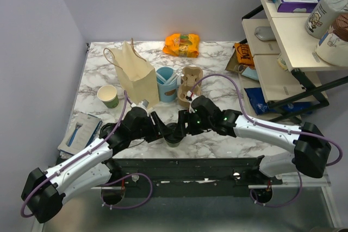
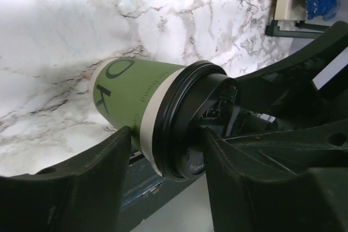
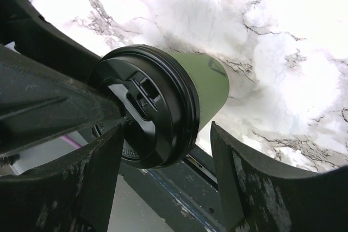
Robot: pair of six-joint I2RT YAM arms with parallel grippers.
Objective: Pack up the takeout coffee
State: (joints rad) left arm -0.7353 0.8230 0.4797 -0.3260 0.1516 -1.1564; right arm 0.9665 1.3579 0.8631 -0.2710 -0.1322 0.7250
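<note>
The takeout coffee (image 1: 173,132), a green paper cup (image 2: 136,93) with a black lid (image 3: 147,112), is at the table's near edge between both arms. My left gripper (image 1: 165,131) comes from the left. In the left wrist view, my left gripper (image 2: 166,134) is closing on the cup: one finger is at the green wall and the other at the lid rim. My right gripper (image 1: 185,125) comes from the right. In the right wrist view, my right gripper (image 3: 163,131) is open around the lid, with a gap at its right finger. The tan paper bag (image 1: 136,74) stands open behind.
A lidless green-and-white cup (image 1: 108,95) stands left of the bag. A light-blue cup (image 1: 167,82) and a cardboard carrier (image 1: 190,84) stand to its right. An orange snack bag (image 1: 182,44) lies at the back. A flat packet (image 1: 81,129) lies front left, and a shelf rack (image 1: 293,42) stands right.
</note>
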